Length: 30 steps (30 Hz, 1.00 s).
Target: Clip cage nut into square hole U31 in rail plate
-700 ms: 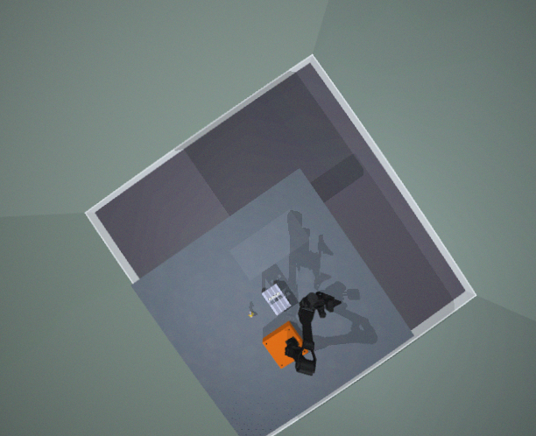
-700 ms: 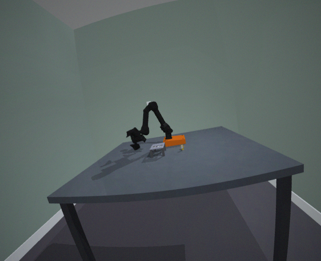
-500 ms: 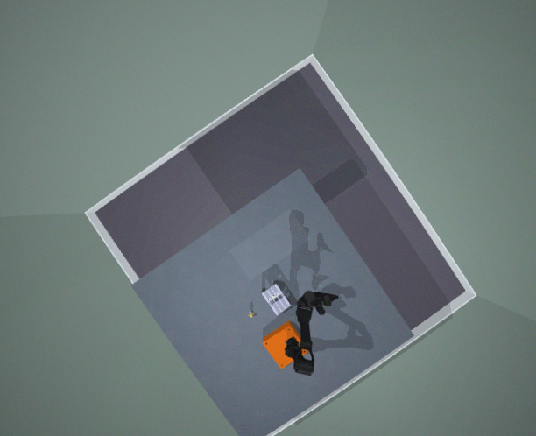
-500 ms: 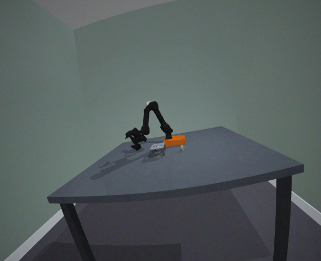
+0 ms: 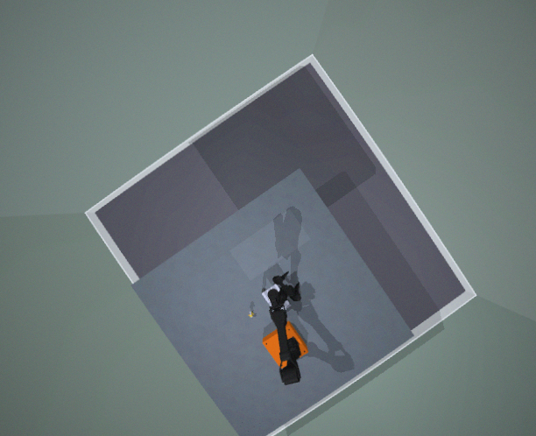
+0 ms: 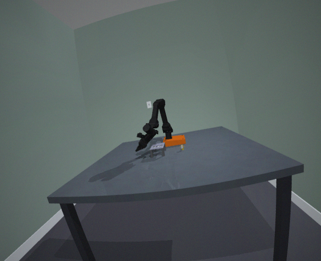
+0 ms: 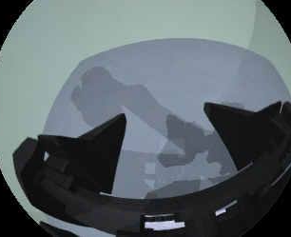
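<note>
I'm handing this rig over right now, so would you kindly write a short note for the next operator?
Hand: open, nothing between its fingers, in the air near the rail plate.
Cage nut: not clearly identifiable; probably the small yellow-and-pale item on the table, beside the orange block.
Rail plate: raised on legs; U31 unreadable.
Done: no grasp yet.
Left: pick up, squeeze, clip in, release, back away.

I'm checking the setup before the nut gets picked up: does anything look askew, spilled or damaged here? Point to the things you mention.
Nothing stands out. The pale slotted rail plate (image 5: 270, 294) (image 6: 157, 147) stands level on its dark legs, and the small yellow-and-white piece (image 5: 251, 313) (image 6: 182, 147) is upright beside the orange block (image 5: 271, 347) (image 6: 175, 140). Fine damage would be too small to see.
</note>
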Available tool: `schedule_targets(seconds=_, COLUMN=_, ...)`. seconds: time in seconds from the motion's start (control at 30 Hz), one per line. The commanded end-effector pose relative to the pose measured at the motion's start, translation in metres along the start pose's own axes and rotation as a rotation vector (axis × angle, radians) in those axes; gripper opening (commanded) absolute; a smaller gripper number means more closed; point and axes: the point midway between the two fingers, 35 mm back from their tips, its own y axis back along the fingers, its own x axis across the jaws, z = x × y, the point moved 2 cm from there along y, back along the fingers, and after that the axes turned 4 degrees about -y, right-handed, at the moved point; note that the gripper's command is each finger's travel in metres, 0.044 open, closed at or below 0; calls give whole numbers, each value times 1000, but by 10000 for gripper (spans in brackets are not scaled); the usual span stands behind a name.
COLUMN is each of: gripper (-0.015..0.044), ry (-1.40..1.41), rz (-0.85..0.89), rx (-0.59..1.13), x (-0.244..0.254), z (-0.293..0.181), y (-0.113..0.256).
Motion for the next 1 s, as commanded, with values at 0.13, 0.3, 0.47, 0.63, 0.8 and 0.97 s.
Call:
schedule_targets(seconds=0.13, gripper=440, ry=361, rz=212, rx=139, x=43, z=-36, y=57)
schedule_targets(seconds=0.3, gripper=440, ry=660, rz=291, rx=214, x=51, z=-58, y=82)
schedule_targets(seconds=0.47, gripper=440, ry=1324, rz=525, rx=347, x=53, z=-103, y=146)
schedule_targets(seconds=0.63, gripper=440, ry=1963, rz=849, rx=429, x=31, z=-137, y=217)
schedule_targets(seconds=0.8, gripper=440, ry=2382, rz=1152, rx=452, x=4, z=-151, y=270)
schedule_targets(seconds=0.97, gripper=440, ry=2469, rz=1230, rx=452, x=-3, z=-153, y=282)
